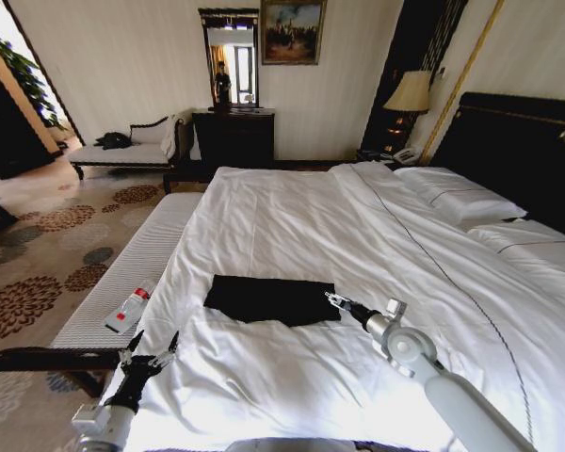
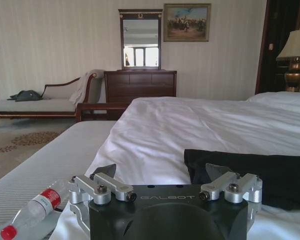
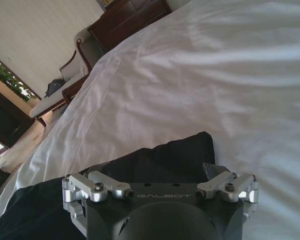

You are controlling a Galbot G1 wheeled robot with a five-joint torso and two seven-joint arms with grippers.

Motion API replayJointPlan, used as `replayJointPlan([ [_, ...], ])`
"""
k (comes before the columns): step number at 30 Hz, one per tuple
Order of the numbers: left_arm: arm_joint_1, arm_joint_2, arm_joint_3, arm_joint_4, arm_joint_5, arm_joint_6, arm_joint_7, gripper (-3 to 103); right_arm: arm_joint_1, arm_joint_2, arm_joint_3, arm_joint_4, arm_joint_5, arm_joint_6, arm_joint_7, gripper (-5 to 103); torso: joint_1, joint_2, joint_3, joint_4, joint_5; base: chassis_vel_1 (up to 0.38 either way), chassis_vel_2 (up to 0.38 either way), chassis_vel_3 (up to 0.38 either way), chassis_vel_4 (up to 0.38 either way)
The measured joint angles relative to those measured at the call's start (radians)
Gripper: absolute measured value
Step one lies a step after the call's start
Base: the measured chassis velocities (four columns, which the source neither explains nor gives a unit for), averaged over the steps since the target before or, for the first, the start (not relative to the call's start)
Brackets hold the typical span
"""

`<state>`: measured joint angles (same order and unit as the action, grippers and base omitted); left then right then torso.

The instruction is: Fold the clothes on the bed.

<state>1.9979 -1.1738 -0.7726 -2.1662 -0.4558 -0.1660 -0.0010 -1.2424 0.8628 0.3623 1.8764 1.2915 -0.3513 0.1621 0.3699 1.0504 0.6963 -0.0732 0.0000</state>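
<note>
Now the right gripper [image 1: 331,298] sits at the near corner of the black T-shirt [image 1: 268,298], a folded strip on the bed [image 1: 292,221]; its fingers are open and grip no cloth. Best pinch only the top layer. Left gripper [image 1: 151,355] waits wide open by the bed's edge. Lettering's hidden.

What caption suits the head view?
Right hand at the folded black T-shirt on the bed; left hand open nearby.
</note>
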Motion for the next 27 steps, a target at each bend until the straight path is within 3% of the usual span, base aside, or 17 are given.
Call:
replayJointPlan([
  [27, 0.000, 0.000, 0.000, 0.000, 0.000, 0.000, 0.000, 100, 0.061, -0.003, -0.008, -0.054, 0.038, -0.051, 0.028, 100, 0.000, 0.000, 0.000, 0.0000, 0.0000, 0.000, 0.000, 0.000, 0.000],
])
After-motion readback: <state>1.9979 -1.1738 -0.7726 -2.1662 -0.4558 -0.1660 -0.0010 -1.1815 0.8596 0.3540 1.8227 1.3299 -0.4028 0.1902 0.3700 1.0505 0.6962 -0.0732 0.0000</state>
